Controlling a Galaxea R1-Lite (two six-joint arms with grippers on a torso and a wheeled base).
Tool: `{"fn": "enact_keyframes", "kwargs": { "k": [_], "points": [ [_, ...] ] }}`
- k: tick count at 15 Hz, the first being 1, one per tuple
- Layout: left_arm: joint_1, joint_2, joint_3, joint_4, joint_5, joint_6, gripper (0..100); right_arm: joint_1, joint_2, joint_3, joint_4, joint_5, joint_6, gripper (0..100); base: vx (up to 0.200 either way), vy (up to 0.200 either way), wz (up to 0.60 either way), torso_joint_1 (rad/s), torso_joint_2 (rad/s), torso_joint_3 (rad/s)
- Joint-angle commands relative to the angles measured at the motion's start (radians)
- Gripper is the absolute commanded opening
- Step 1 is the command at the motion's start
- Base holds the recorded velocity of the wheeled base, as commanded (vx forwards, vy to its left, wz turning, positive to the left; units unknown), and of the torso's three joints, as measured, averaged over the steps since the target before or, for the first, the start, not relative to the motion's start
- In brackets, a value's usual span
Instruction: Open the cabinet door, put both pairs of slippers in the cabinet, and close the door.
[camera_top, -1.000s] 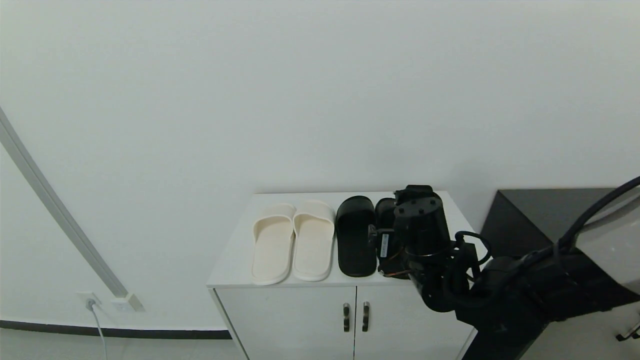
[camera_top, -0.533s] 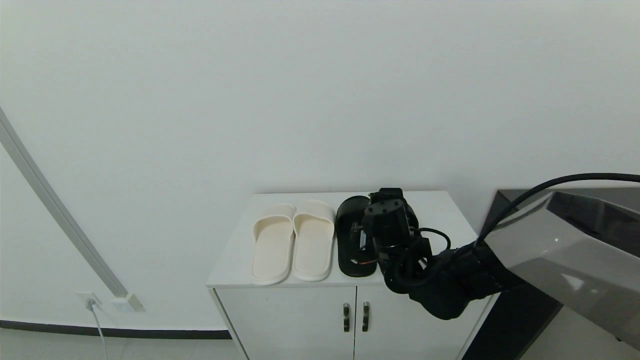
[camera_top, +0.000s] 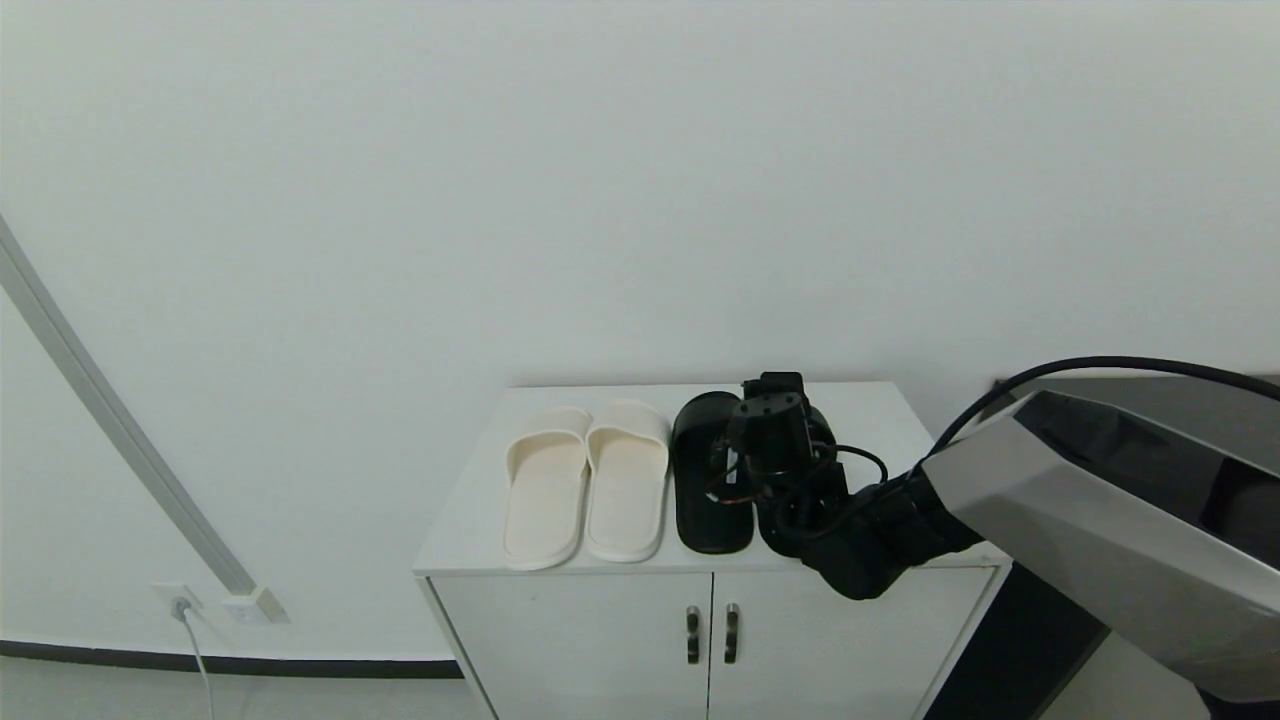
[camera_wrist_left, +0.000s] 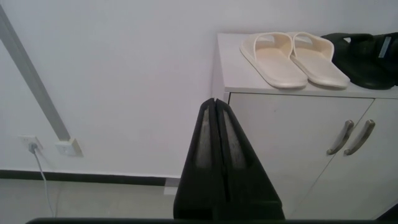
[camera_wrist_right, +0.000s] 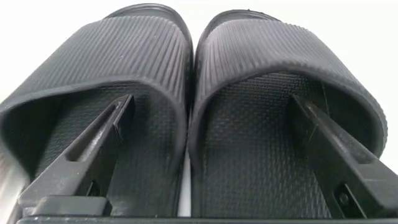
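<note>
The white cabinet (camera_top: 580, 640) stands against the wall with both doors shut and two dark handles (camera_top: 710, 633) at the centre. On its top lie a pair of white slippers (camera_top: 585, 485) and, to their right, a pair of black slippers (camera_top: 710, 480). My right arm's wrist (camera_top: 778, 440) hangs over the black pair and hides most of the right one. My right gripper (camera_wrist_right: 212, 102) is open, one finger (camera_wrist_right: 93, 155) inside the left black slipper (camera_wrist_right: 137, 56) and the other in the right black slipper (camera_wrist_right: 273, 62). My left gripper (camera_wrist_left: 215, 101) is shut and empty, held back in front of the cabinet (camera_wrist_left: 286, 143).
A dark grey block (camera_top: 1050, 620) stands right of the cabinet. A grey cable duct (camera_top: 110, 420) runs slanting down the wall to a socket (camera_top: 180, 603) with a plugged cord at the lower left. Bare cabinet top (camera_top: 470, 520) lies left of the white slippers.
My right arm has swung left and come down over the black pair, with its gripper now reaching into both slippers. The slippers and cabinet doors have not moved.
</note>
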Motion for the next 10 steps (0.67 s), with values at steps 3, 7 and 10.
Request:
{"fn": "enact_keyframes", "kwargs": {
  "k": [3, 7, 10],
  "points": [
    [0.001, 0.000, 0.000, 0.000, 0.001, -0.001, 0, -0.009, 0.022, -0.024, -0.001, -0.007, 0.000, 100, 0.000, 0.000, 0.00, 0.000, 0.00, 0.000],
    [0.001, 0.000, 0.000, 0.001, 0.001, -0.001, 0, -0.009, 0.022, -0.027, -0.003, -0.013, 0.003, 0, 0.000, 0.000, 0.00, 0.000, 0.00, 0.000],
    [0.001, 0.000, 0.000, 0.001, 0.002, -0.001, 0, -0.009, -0.019, -0.004, -0.033, -0.027, 0.002, 0, 0.000, 0.000, 0.00, 0.000, 0.00, 0.000]
  ]
}}
